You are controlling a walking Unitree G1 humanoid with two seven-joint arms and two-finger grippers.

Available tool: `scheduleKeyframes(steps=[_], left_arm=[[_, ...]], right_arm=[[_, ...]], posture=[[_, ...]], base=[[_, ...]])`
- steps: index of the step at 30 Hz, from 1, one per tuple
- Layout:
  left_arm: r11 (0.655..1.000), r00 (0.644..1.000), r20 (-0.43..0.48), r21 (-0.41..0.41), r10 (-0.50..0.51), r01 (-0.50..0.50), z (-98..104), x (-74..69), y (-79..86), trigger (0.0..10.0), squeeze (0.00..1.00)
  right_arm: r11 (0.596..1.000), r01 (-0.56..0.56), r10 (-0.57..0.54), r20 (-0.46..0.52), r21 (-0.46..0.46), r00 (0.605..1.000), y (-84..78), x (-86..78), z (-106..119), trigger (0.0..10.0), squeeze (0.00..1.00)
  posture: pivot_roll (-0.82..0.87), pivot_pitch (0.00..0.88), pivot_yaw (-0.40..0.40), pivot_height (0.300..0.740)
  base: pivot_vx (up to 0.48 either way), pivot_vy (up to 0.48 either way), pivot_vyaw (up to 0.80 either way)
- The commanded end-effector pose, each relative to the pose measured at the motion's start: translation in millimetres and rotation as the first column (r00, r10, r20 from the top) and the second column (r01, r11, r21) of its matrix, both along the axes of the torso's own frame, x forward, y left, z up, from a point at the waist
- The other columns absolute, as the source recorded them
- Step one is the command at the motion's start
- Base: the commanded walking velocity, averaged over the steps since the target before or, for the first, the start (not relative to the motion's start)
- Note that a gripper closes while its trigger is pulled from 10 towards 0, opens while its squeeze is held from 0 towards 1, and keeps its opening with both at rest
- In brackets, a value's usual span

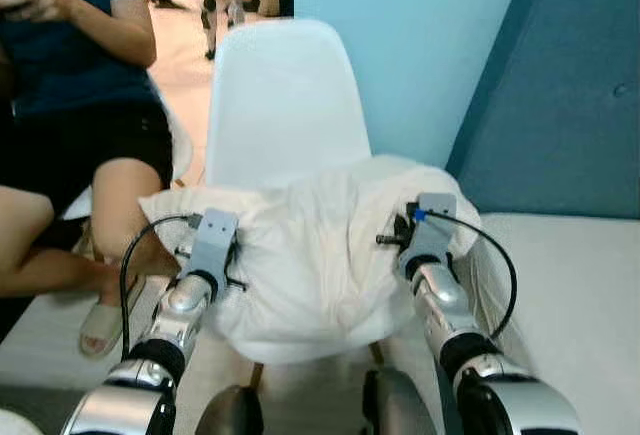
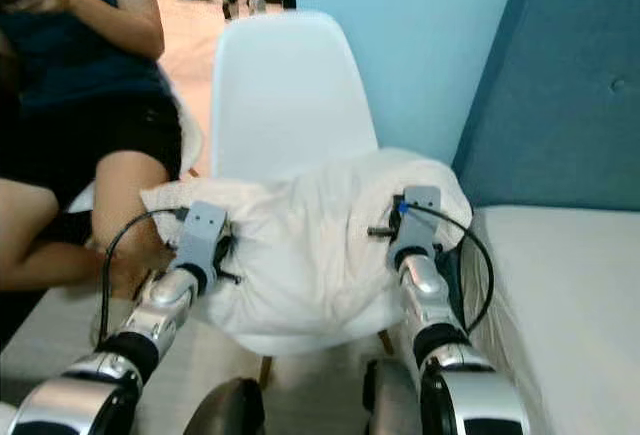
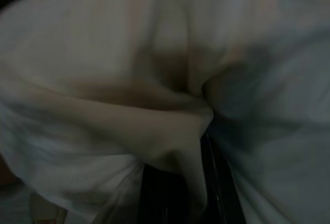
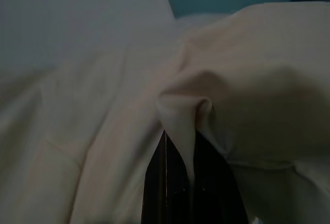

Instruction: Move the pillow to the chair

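Pillow on the chair seat, both arms on it.
The white pillow (image 1: pixel 310 255) lies across the white chair (image 1: pixel 285 95); left end effector (image 3: pixel 201 147) and right end effector (image 4: pixel 191 147) each pinch a fold of its cloth.

The pillow (image 1: pixel 310 255) lies on the seat of the chair (image 1: pixel 285 95), with a seated person (image 1: pixel 80 105) to the chair's left and a sofa (image 1: pixel 560 105) to its right

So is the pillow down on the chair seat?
Yes: the crumpled white pillow lies across the white plastic chair seat, both hands pinching its fabric.
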State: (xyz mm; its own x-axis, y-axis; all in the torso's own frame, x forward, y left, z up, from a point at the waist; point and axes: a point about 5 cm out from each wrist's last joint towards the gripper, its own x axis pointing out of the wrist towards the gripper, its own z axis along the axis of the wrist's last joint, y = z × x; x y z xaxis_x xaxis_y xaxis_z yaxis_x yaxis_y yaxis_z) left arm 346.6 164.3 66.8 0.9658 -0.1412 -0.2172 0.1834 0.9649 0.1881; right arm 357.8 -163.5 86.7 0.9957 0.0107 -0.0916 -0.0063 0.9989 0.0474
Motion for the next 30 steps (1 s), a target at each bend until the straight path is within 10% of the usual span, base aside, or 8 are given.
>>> scheduleKeyframes(steps=[1, 16, 17, 18, 30], left_arm=[[1.000, 1.000, -0.024, 0.007, 0.017, -0.017, -6, -3.3, 5.1, 10.0, 0.00], [0.999, 0.997, -0.061, 0.002, 0.051, -0.051, -10, -5.6, 10.9, 10.0, 0.00], [0.999, 0.997, -0.058, 0.004, 0.049, -0.049, -10, -5.7, 11.2, 10.0, 0.00], [0.999, 0.998, -0.048, -0.004, 0.045, -0.045, -9, -5.8, 11.6, 10.0, 1.00], [0.997, 0.997, 0.011, -0.017, 0.070, -0.070, 6, -0.7, 30.8, 10.0, 1.00]], right_arm=[[1.000, -0.023, 0.023, -0.038, 0.002, 0.999, 4.3, -3.0, -7, 10.0, 0.00], [0.996, -0.055, 0.060, -0.077, 0.067, 0.995, 7.5, -4.0, -12, 10.0, 0.00], [0.993, -0.065, 0.073, -0.073, 0.102, 0.995, 8.5, -4.3, -12, 10.0, 0.64], [0.989, -0.064, 0.074, -0.067, 0.133, 0.995, 8.1, -4.3, -12, 10.0, 1.00], [0.975, -0.078, 0.069, 0.049, 0.206, 0.996, 2.0, 2.6, 7, 10.0, 1.00]], posture=[[-0.02, 0.099, -0.017, 0.580], [-0.02, 0.096, -0.023, 0.580], [-0.02, 0.096, -0.025, 0.580], [-0.02, 0.097, -0.026, 0.580], [-0.01, 0.099, -0.029, 0.580]], base=[[0.000, 0.000, 0.00], [0.000, 0.000, 0.00], [0.000, 0.000, 0.00], [0.000, 0.000, 0.00], [0.000, 0.000, 0.00]])
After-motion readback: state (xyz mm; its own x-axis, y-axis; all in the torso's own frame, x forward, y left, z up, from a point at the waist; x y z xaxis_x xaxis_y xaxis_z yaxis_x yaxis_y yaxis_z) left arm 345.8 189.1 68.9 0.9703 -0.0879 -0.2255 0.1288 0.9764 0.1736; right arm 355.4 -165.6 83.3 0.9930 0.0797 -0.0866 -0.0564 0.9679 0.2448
